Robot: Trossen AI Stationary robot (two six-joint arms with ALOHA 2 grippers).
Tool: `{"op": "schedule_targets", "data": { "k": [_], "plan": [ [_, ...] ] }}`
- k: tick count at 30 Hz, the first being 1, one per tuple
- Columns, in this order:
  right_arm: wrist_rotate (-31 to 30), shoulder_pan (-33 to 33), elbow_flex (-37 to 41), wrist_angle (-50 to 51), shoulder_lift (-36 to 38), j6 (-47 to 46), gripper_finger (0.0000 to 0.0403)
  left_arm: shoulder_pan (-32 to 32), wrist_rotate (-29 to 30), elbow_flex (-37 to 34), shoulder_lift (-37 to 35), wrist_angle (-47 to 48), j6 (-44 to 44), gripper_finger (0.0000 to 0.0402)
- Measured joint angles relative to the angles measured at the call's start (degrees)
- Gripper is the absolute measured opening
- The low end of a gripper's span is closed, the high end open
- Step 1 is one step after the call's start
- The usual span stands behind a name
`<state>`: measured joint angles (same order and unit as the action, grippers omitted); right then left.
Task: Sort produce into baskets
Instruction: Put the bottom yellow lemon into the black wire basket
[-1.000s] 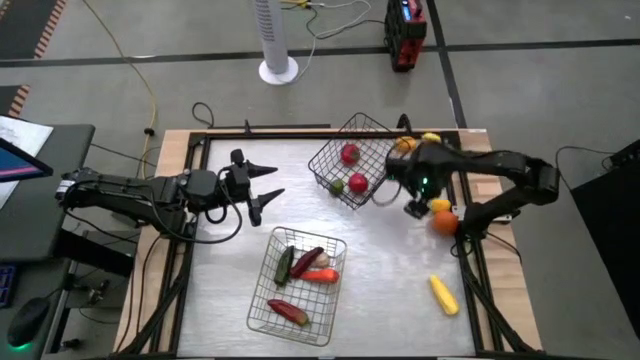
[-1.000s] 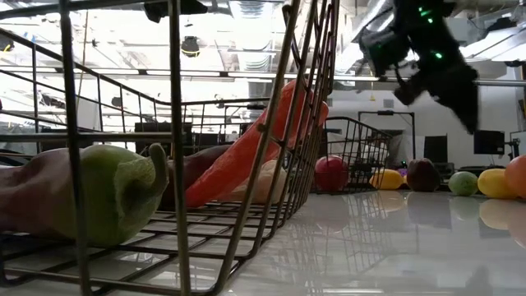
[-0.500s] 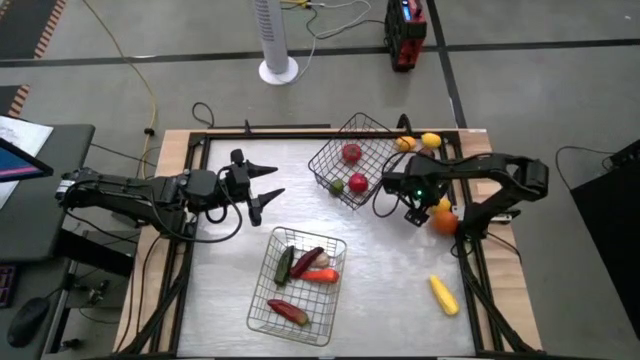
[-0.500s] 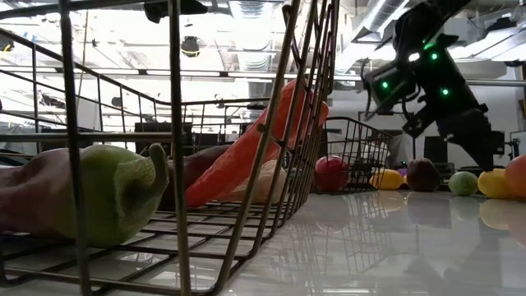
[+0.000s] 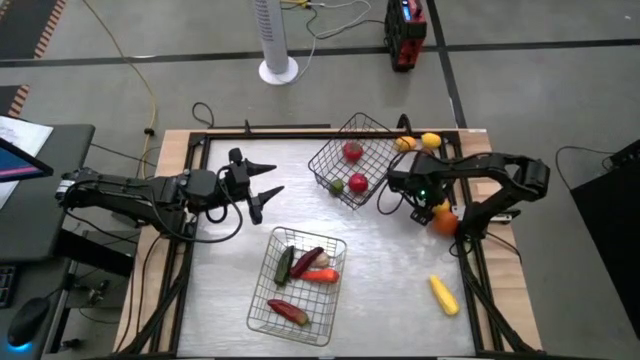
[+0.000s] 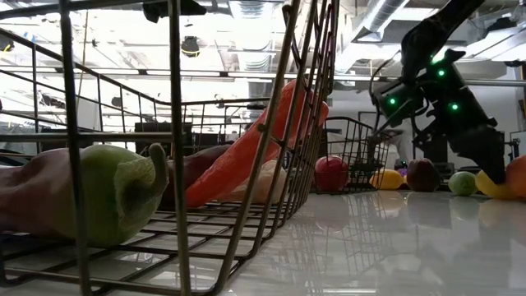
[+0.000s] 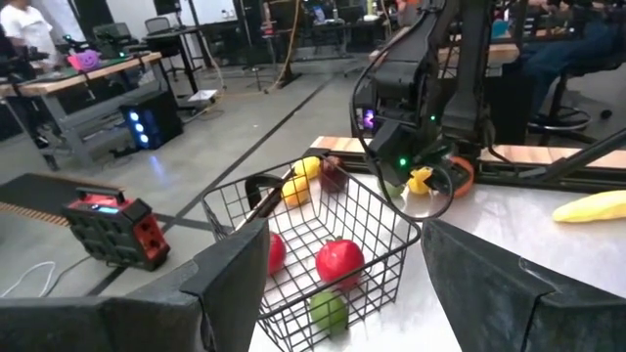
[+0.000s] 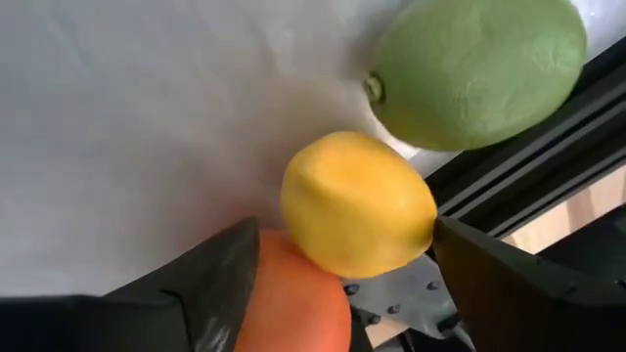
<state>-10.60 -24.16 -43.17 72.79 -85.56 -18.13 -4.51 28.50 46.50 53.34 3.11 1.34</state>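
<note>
My right gripper (image 5: 427,206) is open and low over the table by its right edge. Its fingers stand on either side of a round yellow fruit (image 8: 357,203), with an orange one (image 8: 295,305) and a green one (image 8: 477,66) beside it. Whether a finger touches the yellow fruit I cannot tell. The far wire basket (image 5: 350,160) sits tilted and holds two red pieces and a green piece. The near basket (image 5: 297,282) holds long red, orange and dark-green pieces. My left gripper (image 5: 262,186) waits open above the table's left half, pointing at the far basket (image 7: 323,254).
A long yellow piece (image 5: 443,294) lies near the table's right front. A yellow and an orange piece (image 5: 418,142) lie at the far right corner, behind the far basket. The table's raised frame rail (image 5: 470,250) runs right beside the right gripper.
My right gripper has gone down toward the table and toward the yellow and orange fruits by the right edge, tipping to point down at them. The produce and both baskets have kept still.
</note>
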Motion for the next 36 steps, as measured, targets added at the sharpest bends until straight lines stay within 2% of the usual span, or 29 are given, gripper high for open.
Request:
{"op": "schedule_targets", "data": {
  "k": [12,23,28,33,36],
  "plan": [
    [0.01,0.0,1.28,-7.66,0.0,-0.42,0.0297,0.0,0.01,0.0,0.0,-0.02,0.33,0.0256],
    [0.54,1.22,0.4,-6.45,0.0,-0.02,0.0203,0.0,0.63,0.0,0.0,-0.02,0.79,0.0256],
    [0.09,3.56,-5.69,-0.39,0.0,-2.09,0.0203,0.0,2.28,0.0,0.0,-0.23,1.19,0.0256],
    [-8.52,5.95,-16.82,9.35,0.06,-8.17,0.0212,0.0,3.67,0.0,0.0,-0.76,1.27,0.0256],
    [-9.14,6.19,-23.05,13.62,0.11,-9.36,0.0211,-0.01,3.7,0.0,0.0,-0.76,1.29,0.0256]
  ]
}}
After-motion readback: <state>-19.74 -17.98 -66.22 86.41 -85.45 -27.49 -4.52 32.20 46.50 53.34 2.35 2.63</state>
